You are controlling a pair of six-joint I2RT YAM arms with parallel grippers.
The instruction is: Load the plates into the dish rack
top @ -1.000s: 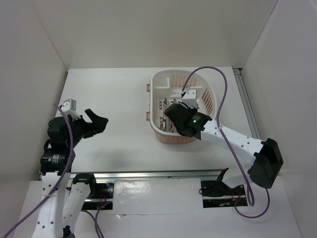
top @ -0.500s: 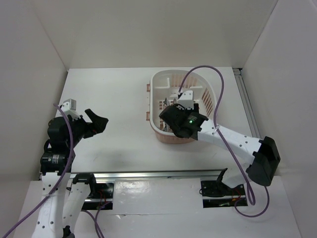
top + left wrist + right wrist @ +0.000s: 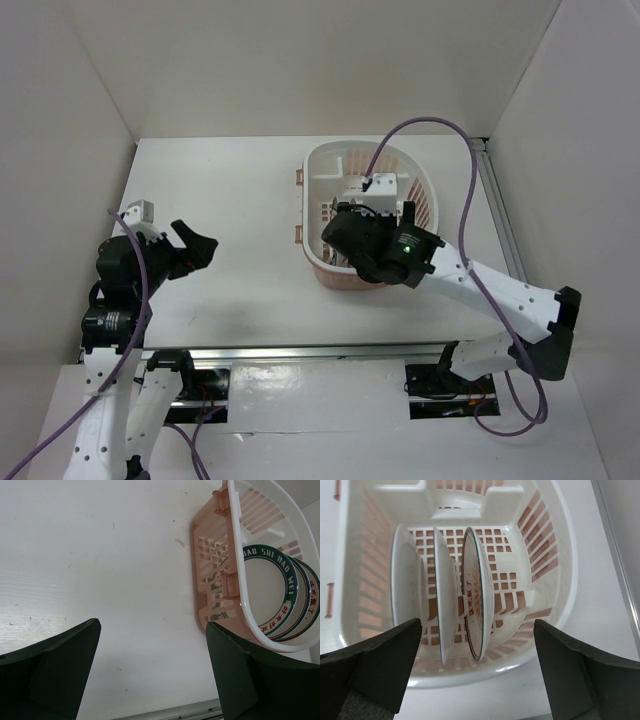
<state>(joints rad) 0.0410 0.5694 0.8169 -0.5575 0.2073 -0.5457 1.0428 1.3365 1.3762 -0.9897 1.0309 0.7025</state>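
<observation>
Plates [image 3: 455, 610]: three stood upright in rack [image 3: 566, 565]; wrist views showed them, overhead right gripper [image 3: 476, 667] hid them. Left gripper [image 3: 150, 672] and right gaped, empty.

The plates [image 3: 479, 605] look glossy, the dish rack [image 3: 485, 677] smooth plastic, the table [image 3: 100, 555] matt.

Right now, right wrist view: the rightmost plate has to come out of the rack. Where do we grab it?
Probably the top rim of the rightmost plate, coming straight down. It stands on edge in the dish rack, so only its upper edge is exposed; pinch across its thickness. The middle plate stands close beside it.
</observation>
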